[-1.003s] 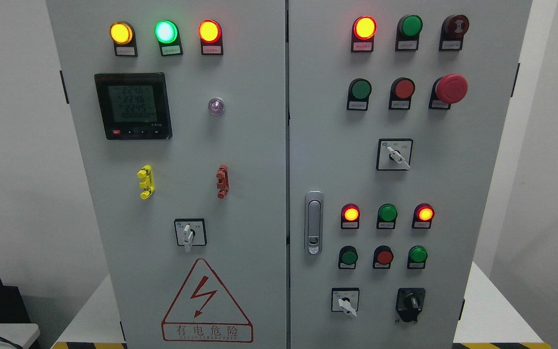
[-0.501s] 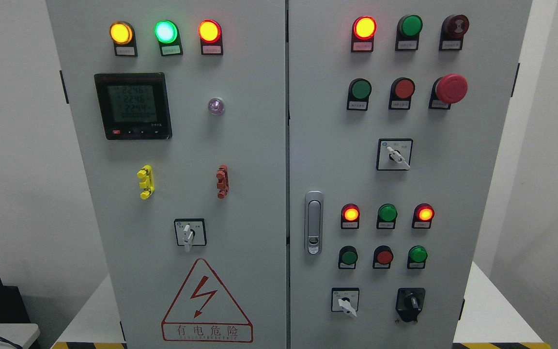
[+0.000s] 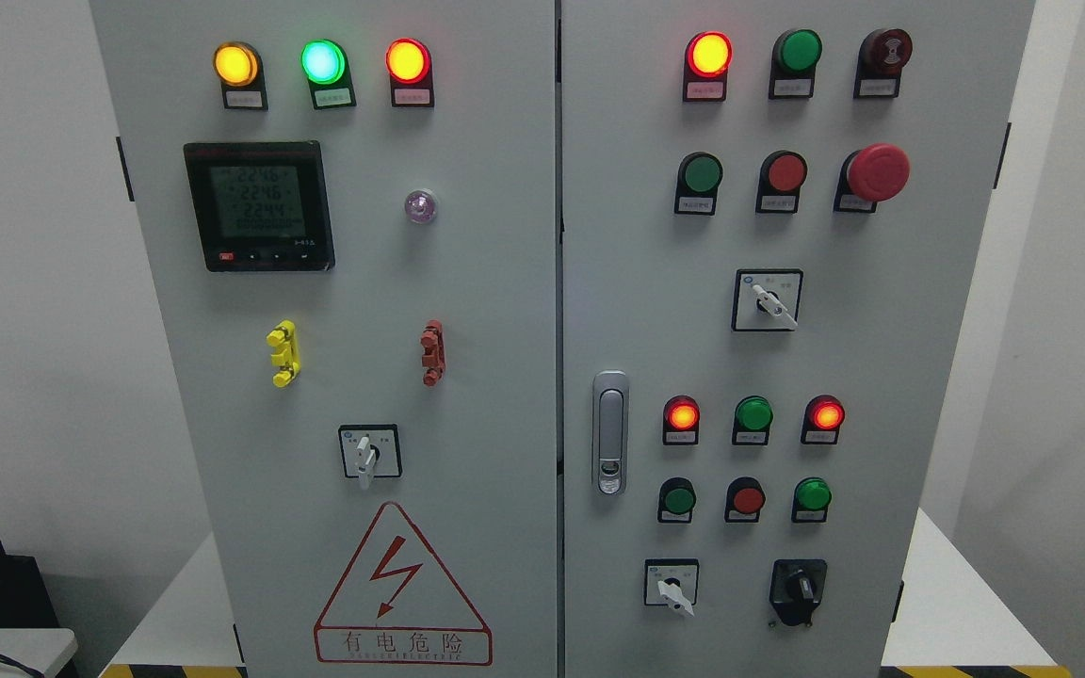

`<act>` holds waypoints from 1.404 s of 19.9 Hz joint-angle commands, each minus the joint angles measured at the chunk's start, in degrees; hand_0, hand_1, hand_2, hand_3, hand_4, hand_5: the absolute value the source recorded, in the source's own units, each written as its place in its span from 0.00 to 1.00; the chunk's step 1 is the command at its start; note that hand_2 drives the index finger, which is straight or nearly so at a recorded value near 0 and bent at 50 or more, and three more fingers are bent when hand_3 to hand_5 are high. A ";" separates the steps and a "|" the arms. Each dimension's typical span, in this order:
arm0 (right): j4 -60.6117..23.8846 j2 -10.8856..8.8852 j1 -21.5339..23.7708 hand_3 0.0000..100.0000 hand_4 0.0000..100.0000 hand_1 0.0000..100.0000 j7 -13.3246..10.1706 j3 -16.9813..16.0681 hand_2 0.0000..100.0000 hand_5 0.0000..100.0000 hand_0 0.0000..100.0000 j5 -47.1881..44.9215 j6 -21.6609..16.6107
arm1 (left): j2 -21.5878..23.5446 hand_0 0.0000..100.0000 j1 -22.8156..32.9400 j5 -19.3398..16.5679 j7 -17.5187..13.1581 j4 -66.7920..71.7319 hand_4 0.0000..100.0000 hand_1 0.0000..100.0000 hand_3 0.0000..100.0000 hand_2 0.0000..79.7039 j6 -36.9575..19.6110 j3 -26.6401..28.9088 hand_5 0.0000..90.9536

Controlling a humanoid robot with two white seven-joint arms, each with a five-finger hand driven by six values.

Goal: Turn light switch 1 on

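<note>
moved: nothing that I can see since the earlier frames, same view and same lamps lit
task switch: tags are too small to read, so honestly can't tell which control it is
left selector [image 3: 365, 455]: low on the left door [image 3: 335, 301], white handle pointing straight down, just above the warning triangle [image 3: 401, 589]
top selector [image 3: 768, 301]: mid right door [image 3: 891, 377], handle pointing lower right
low selector [image 3: 672, 586]: bottom of the right door, handle also pointing lower right
black knob [image 3: 798, 589]: just right of the low selector, position hard to read
hands: neither is in frame, so can't tell what the fingers are doing
lamps near the low selector: two rows of three above it; upper row is lit red, dark green, lit red
handle [image 3: 609, 431]: grey latch at the right door's left edge
e-stop [image 3: 877, 171]: red mushroom button, upper right
top of the right door: one lit red lamp [image 3: 709, 54], with a green button beside it
meter [image 3: 258, 205]: black, screen lit, upper left door, under lit amber, green and red lamps
clips: yellow clip [image 3: 283, 353] and red clip [image 3: 432, 352], mid left door, well apart
</note>
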 commanded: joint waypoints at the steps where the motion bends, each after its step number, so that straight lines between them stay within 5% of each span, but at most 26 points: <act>1: 0.00 0.00 0.00 0.00 0.00 0.39 0.03 0.00 0.00 0.00 0.12 -0.97 0.04 | 1.94 0.45 1.93 -0.65 -0.08 -27.07 0.43 0.00 0.34 0.19 -1.63 15.13 0.14; 12: 0.00 0.00 0.00 0.00 0.00 0.39 0.03 0.00 0.00 0.00 0.12 -1.05 0.04 | 7.92 0.39 1.14 -0.38 -3.07 -58.99 0.61 0.00 0.46 0.30 -1.63 12.34 0.37; 16: 0.00 0.00 0.00 0.00 0.00 0.39 0.03 0.00 0.00 0.00 0.12 -1.05 0.04 | 8.89 0.33 -1.57 -0.30 -3.07 -63.31 0.66 0.00 0.52 0.35 -1.45 7.51 0.48; 20: 0.00 0.00 0.00 0.00 0.00 0.39 0.03 0.00 0.00 0.00 0.12 -1.05 0.04 | 8.81 0.23 -3.25 -0.21 -3.07 -66.21 0.74 0.00 0.62 0.45 -1.28 2.24 0.72; 28: 0.00 0.00 0.00 0.00 0.00 0.39 0.03 0.00 0.00 0.00 0.12 -1.05 0.04 | 8.54 0.13 -9.93 -0.56 -2.89 -68.93 0.77 0.01 0.70 0.53 3.10 -6.90 0.83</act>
